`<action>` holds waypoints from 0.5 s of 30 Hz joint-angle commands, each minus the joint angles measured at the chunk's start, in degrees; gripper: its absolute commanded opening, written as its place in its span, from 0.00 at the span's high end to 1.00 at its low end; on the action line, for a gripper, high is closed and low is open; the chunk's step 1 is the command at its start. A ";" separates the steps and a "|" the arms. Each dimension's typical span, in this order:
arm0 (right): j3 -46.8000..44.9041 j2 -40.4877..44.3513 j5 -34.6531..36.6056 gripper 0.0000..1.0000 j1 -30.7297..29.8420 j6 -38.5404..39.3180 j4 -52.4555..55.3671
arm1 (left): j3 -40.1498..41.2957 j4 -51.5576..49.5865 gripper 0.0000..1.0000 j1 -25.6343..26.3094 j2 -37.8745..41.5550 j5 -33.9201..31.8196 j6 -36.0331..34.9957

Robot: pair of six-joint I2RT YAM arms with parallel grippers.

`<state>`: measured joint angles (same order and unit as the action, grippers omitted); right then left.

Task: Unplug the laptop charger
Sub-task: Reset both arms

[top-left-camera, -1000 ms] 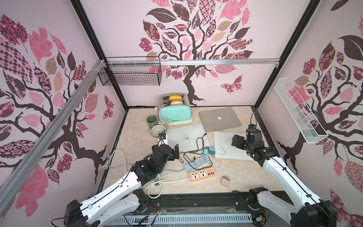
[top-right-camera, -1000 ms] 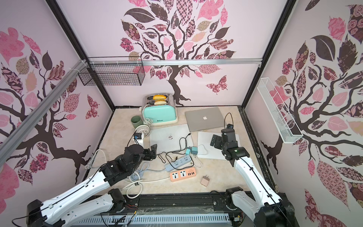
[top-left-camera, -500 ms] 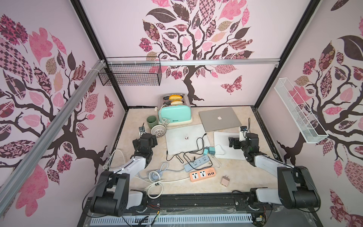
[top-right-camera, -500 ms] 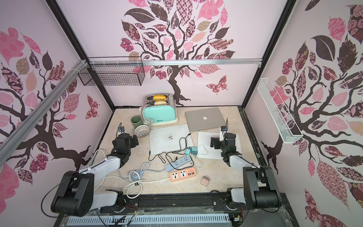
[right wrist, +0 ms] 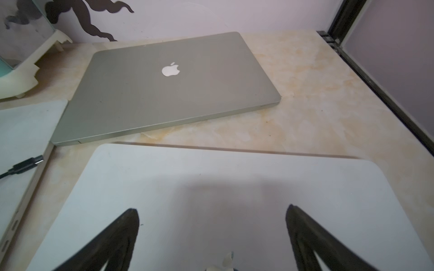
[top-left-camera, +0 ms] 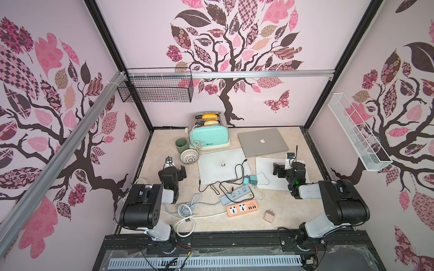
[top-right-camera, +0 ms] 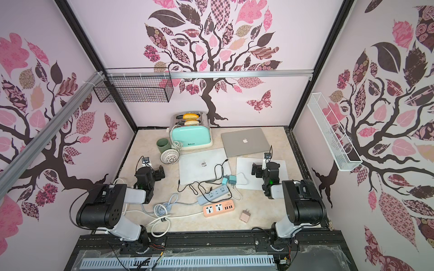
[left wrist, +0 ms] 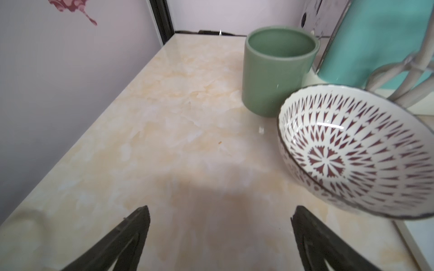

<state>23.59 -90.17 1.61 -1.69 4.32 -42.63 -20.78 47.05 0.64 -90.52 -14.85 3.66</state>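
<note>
- Near the middle of the table (top-left-camera: pixel 162 150), between two white laptops, a pale teal brick (top-left-camera: pixel 246 181) and a darker teal brick (top-left-camera: pixel 253 179) sat side by side at the far end of the grey-blue power strip (top-left-camera: pixel 236 194). I took these for the laptop charger, though neither top view showed whether their prongs were seated in the strip
- A black cable looped from the bricks across the middle white laptop (top-left-camera: pixel 218 169). Its plug (right wrist: pixel 35 161) lay loose on that lid rather than in a port, so the laptop end looked free already
- The left pincer (left wrist: pixel 220 211) was released, jaws spread wide and empty, low over bare table just beside the patterned bowl (left wrist: pixel 352 152) and near the green cup (left wrist: pixel 274 77). With its arm folded back and well apart from the bricks, it read as parked rather than reaching
- The right pincer (right wrist: pixel 211 211) gaped likewise with nothing in it, low over the lid of the right white laptop (right wrist: pixel 211 178), with the grey laptop (right wrist: pixel 169 98) beyond
- That pincer was the nearer to the bricks, so it seemed the likelier one to pull. The strip looked light and unanchored, so it might lift with a brick unless it was pinned
- The orange power strip (top-left-camera: pixel 242 209) and the pink adapter (top-left-camera: pixel 269 215) lay nearer the front edge, apart from the bricks
</note>
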 commanded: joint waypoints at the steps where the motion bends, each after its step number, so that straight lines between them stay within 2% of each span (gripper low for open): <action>1: 1.57 1.11 3.01 0.01 0.20 -1.33 -1.94 | -0.94 2.75 0.02 -0.29 1.57 2.22 -0.76; 11: 0.83 1.40 3.04 0.00 0.20 -1.41 -3.36 | -0.90 3.52 0.02 0.23 1.15 1.32 -0.94; 15: 0.77 1.40 3.00 0.00 0.19 -1.42 -3.30 | -1.91 1.87 0.02 -0.64 0.90 3.34 -0.51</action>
<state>23.83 -89.93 3.95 -1.69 3.64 -44.66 -21.37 49.15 0.45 -89.86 -13.02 3.14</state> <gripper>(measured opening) 0.995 0.979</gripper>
